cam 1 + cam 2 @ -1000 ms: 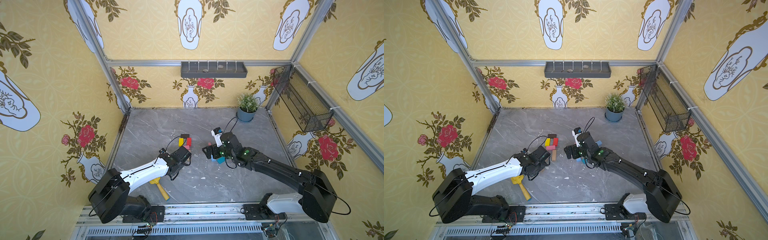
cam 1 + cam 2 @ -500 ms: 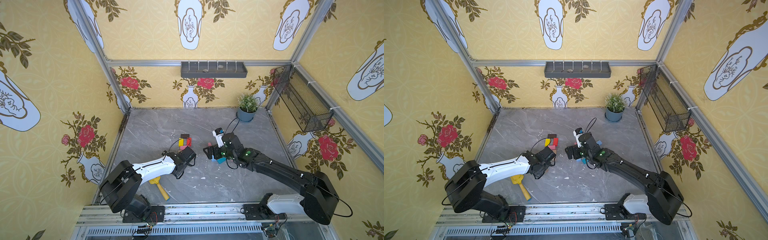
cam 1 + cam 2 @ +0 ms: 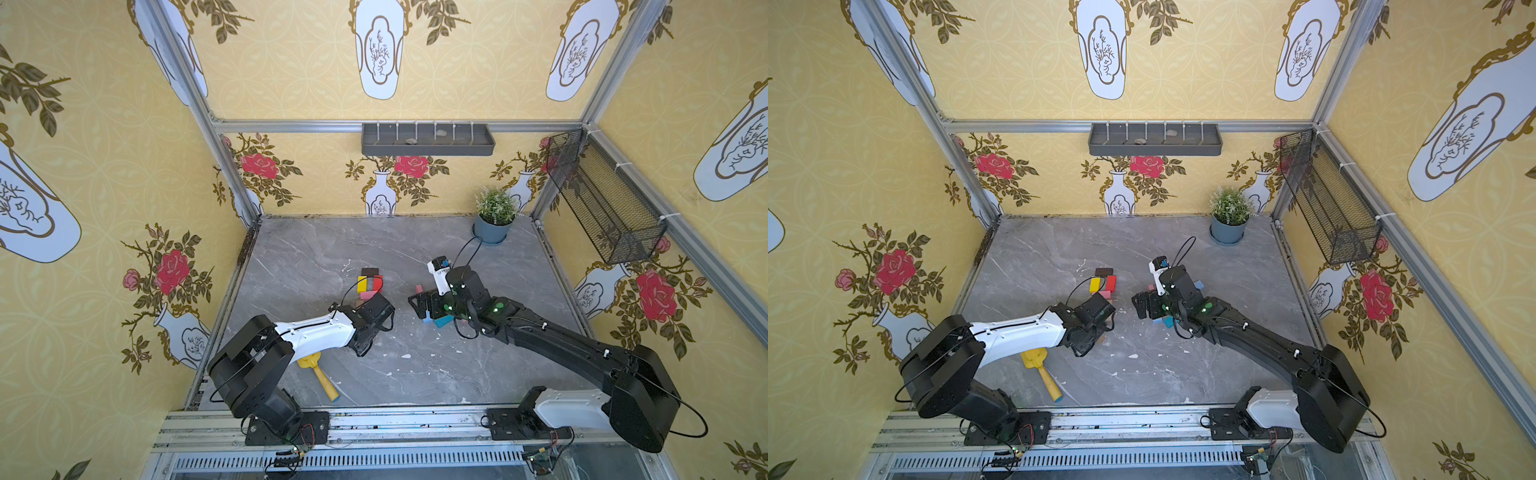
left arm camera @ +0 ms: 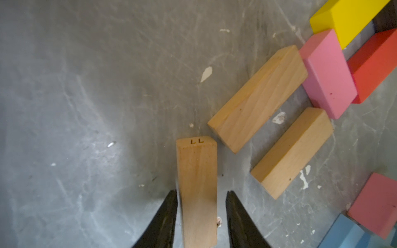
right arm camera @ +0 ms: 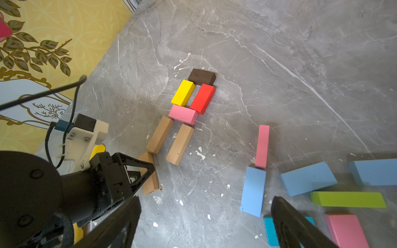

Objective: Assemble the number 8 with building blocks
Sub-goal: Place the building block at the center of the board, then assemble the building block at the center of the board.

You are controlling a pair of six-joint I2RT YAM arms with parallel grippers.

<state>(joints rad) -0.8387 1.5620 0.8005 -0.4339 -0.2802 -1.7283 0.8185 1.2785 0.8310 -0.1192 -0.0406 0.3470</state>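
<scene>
Judged light, stiff and hard: small wooden building blocks [image 3: 370, 284], smooth-faced, unlikely to dent or break, yet apt to skid on the polished grey table [image 5: 300, 64] or to twist between narrow fingertips if pinched off-centre. Best taken across the two long sides near mid-length, jaws square to the faces and low enough to catch the full edge. Resting on the table at the end of the figure nearest the robot's base: a plain tan block [image 4: 196, 167], flanked by the left gripper [image 4: 201, 194]. Jaws spread slightly wider than the wood, one fingertip [image 4: 170, 206] at or almost at one long side, a clear gap at the other. Straddling rather than pinching, then, and set toward the block's rear end, not its middle. Just past its far end, close to one corner: two more tan blocks [image 5: 160, 134] side by side with a gap between. Across their far ends a pink block [image 5: 183, 114], beyond it a yellow block [image 5: 183, 92] and a red block [image 5: 202, 98] side by side, capped by a dark brown block [image 5: 202, 76]. Upper loop apparently closed, lower loop lacking its bottom bar. Well apart from the figure, below and beside the right gripper [image 5: 206, 200], jaws spread wide and gripping nothing: loose stock, namely a light blue block [image 5: 253, 191], a second and a third light blue block [image 5: 308, 178], a green block [image 5: 348, 199], a teal block [image 5: 268, 230] partly hidden by a finger, a flat pink block [image 5: 345, 229], and a thin pink block [image 5: 262, 146] on edge, meeting the first blue one's end.
</scene>
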